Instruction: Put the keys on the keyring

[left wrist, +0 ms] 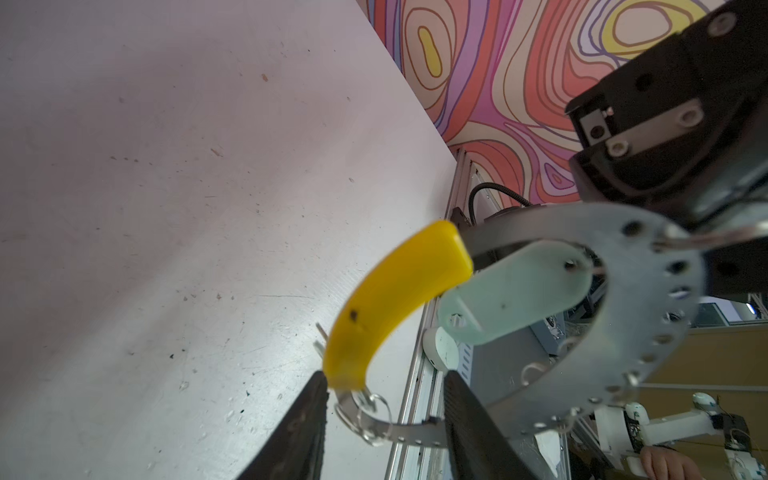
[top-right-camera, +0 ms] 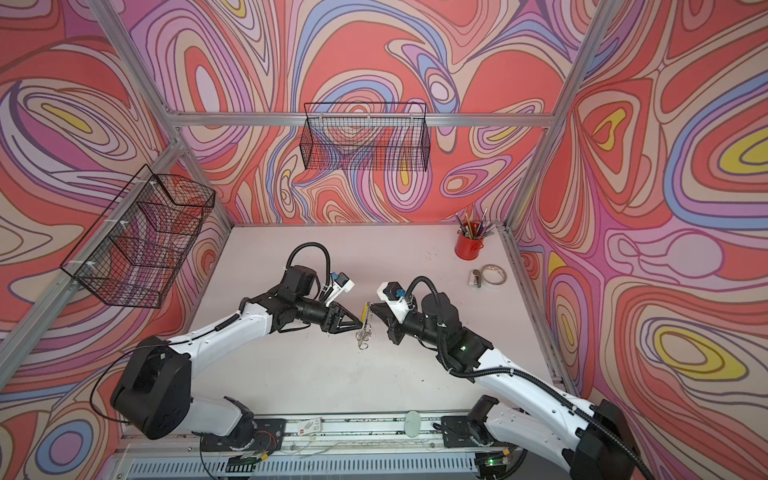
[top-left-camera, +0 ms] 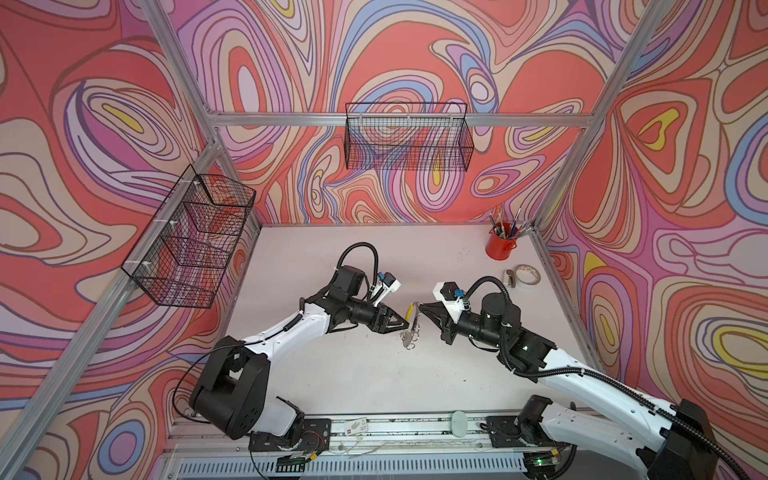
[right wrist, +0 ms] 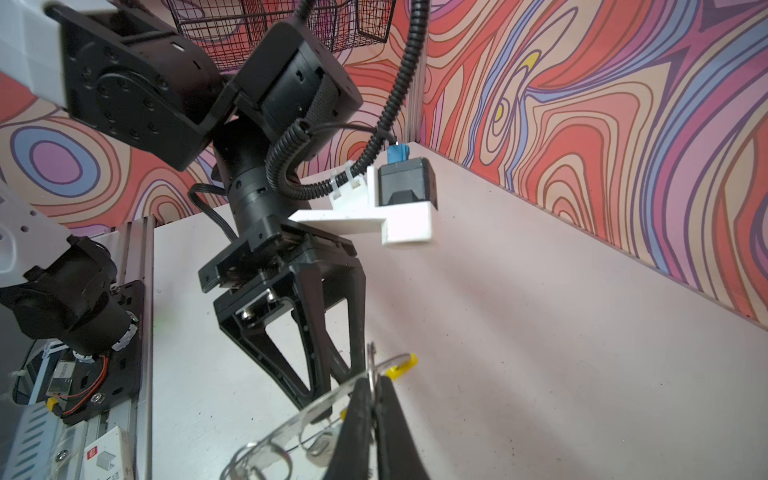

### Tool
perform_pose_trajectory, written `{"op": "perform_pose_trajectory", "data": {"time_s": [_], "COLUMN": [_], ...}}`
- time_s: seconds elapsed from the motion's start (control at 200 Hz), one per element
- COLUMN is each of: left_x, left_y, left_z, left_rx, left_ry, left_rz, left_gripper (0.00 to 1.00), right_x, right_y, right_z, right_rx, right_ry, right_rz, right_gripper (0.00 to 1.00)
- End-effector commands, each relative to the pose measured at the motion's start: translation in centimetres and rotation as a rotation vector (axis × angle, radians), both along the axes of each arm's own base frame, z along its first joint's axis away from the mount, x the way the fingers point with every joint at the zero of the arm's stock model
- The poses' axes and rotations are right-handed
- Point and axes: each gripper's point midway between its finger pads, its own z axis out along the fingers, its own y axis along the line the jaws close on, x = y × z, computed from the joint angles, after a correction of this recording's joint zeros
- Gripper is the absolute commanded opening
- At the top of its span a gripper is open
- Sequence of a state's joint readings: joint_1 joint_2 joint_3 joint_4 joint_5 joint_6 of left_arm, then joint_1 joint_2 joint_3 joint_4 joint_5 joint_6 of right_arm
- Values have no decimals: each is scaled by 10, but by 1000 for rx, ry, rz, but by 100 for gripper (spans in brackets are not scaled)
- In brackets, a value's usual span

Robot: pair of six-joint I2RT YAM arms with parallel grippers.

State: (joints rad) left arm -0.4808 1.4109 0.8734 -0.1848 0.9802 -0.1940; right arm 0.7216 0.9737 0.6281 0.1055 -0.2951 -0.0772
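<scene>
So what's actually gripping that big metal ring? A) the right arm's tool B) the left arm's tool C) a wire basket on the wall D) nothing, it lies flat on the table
A: the right tool is pinched shut on the ring, while the left tool has its jaws standing open.

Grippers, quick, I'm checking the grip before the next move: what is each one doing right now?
Left gripper: open, jaws apart around the rim of the large flat grey metal keyring.
Right gripper: shut on that keyring.

Arms are reaching inward; left gripper (left wrist: 384, 378) is gaping, facing the right gripper (right wrist: 374, 380), which is clamping tight.
</scene>
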Motion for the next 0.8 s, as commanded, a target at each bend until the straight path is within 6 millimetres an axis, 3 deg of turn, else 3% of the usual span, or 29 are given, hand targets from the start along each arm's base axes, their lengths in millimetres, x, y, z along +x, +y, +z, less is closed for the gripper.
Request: {"op": "perform_pose_trajectory", "data": {"time_s": [0.0,0.145,0.305,0.416,0.621,0.791], "left_x": [6,4,-14,-13,-1,-5], "left_y": [20,38,29,19,-3,-15], "left_z": [10,29,63,81,94,90], "left_rx": [46,99,66,72,123,129], "left_ry": [-81,-280,-641,-823,-964,-981], "left_rz": [67,75,-90,-167,-223,-328], "left_gripper": [54,50,43,41,30,31], "right_x": [-3,-3,-5,-5,-8,-8], "right_y": [3,3,5,6,8,8], "right_z": [5,3,2,0,1,2], "right_rx": [8,-10,-19,-21,-22,-21], "right_ry": [-33,-22,-15,-8,1,2], "right_rz": [26,32,48,53,72,76], "right_gripper": [0,0,0,0,0,0]}}
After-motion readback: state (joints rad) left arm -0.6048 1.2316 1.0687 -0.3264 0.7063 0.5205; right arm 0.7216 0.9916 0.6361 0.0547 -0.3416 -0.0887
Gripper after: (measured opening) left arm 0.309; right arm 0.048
